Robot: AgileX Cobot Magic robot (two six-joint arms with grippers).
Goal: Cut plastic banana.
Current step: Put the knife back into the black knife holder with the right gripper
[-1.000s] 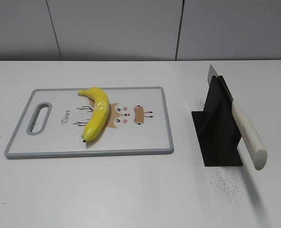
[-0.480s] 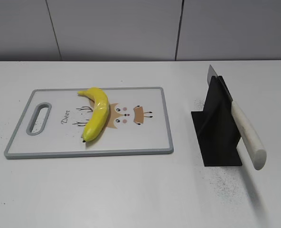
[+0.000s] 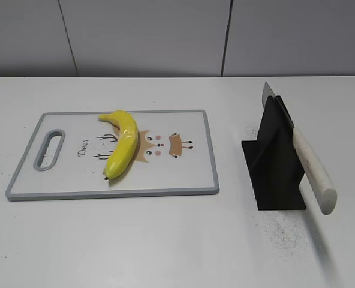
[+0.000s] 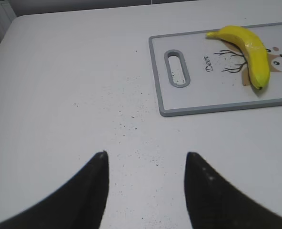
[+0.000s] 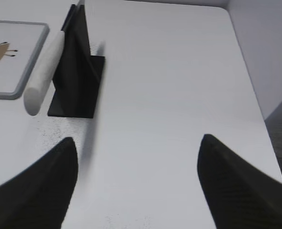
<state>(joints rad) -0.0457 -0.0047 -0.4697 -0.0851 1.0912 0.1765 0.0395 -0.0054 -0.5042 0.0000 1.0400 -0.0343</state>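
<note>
Since neither arm has touched anything yet, I'd say I'm at the very first step here: go fetch the knife before any cutting can happen.

Using the cutting board (image 3: 114, 180) as my landmark and going left to right. Off its left end, past the handle slot, my left gripper (image 4: 146, 183) hovers over bare tabletop (image 4: 60, 71), jaws spread wide with nothing between them. On the board itself, the plastic banana (image 3: 122, 144) lies on the left-middle part, half over the little deer drawing, curved with its yellow stem end toward the far edge and the dark tip toward the near edge. It looks whole, no cut yet.

Right of the board, well apart from it, sits a black stand (image 3: 275, 162) with the knife (image 3: 312, 171) slotted in at a slant, white handle sticking out toward the near side and the blade tip poking up at the back. Further right again, my right gripper (image 5: 136, 183) hangs over open tabletop, jaws also released and empty.

My guess for the next move: swing the right arm in toward the stand and close on that white handle, then draw the knife out along the slot. Nothing blocks the path. The stand looks light, so it might drag along if I pull crooked. The left arm probably needs to pin the banana, since glossy plastic should skid.
</note>
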